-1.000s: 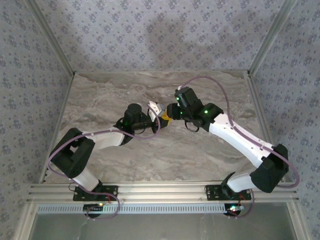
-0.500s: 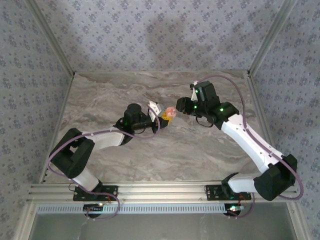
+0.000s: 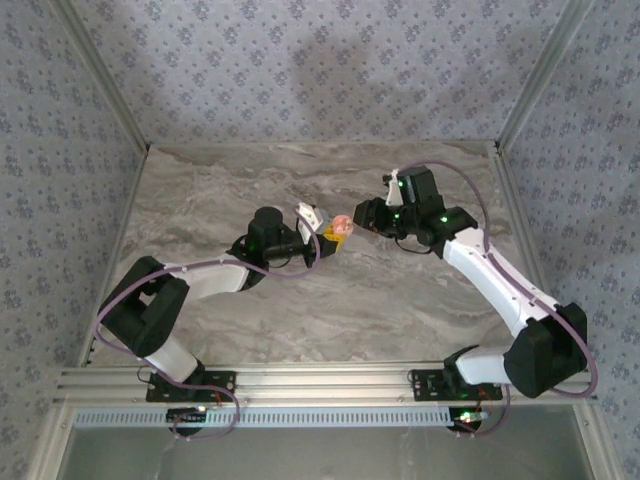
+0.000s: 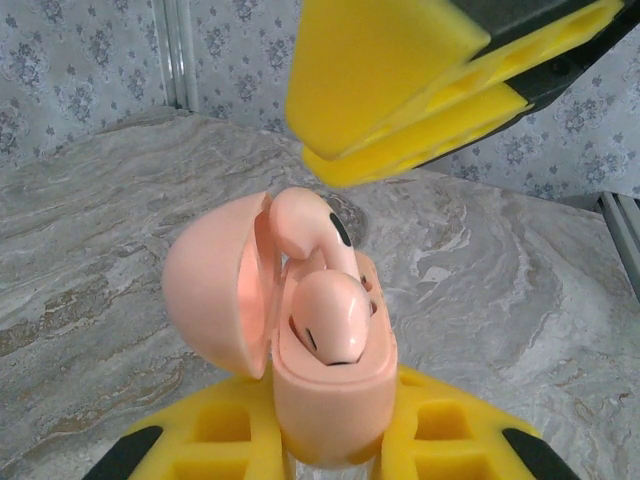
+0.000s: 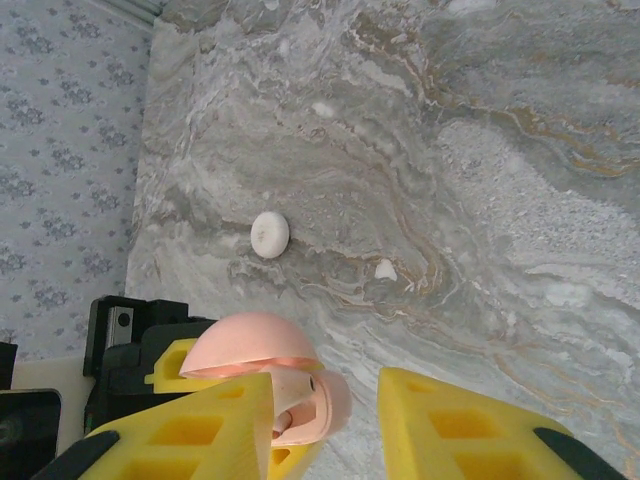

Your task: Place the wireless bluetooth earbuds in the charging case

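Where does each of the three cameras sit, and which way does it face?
Top external: fixed above and behind the arms, looking down at the table; both arms show, bases nearest.
Left wrist: on the left arm, looking along the left gripper at the open charging case it clamps, two earbuds inside; the right gripper hangs above.
Right wrist: on the right arm, looking down past its own yellow fingers at the table and a white disc.
Shared: the charging case appears in all three.
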`<control>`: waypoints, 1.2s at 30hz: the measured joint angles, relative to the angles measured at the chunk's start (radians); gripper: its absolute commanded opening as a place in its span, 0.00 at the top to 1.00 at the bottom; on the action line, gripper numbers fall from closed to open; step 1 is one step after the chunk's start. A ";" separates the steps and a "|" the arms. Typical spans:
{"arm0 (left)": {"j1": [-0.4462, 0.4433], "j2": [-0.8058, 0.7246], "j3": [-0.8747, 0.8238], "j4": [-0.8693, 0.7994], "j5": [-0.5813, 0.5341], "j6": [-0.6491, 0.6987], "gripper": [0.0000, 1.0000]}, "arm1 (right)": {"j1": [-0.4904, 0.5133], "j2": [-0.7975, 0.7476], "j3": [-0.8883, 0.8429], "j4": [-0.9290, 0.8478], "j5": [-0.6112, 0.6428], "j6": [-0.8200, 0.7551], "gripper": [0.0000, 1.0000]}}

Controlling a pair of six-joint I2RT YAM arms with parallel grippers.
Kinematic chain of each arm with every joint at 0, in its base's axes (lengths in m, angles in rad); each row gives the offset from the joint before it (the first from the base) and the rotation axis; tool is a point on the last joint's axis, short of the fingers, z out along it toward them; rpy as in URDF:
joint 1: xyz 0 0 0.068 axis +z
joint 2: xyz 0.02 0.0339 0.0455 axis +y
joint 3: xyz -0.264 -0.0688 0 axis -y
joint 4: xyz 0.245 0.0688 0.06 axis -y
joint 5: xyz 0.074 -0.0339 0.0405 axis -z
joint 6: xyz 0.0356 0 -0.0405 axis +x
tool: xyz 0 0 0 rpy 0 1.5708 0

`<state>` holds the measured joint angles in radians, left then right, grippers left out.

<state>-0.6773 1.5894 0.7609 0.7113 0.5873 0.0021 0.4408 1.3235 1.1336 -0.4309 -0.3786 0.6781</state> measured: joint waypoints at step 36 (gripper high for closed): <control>-0.004 -0.003 0.000 -0.005 0.003 -0.004 0.96 | 0.013 0.024 0.000 -0.027 -0.071 0.003 0.72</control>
<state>-0.6811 1.5864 0.7609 0.7059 0.5903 -0.0017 0.4541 1.3479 1.1336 -0.4580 -0.4500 0.6811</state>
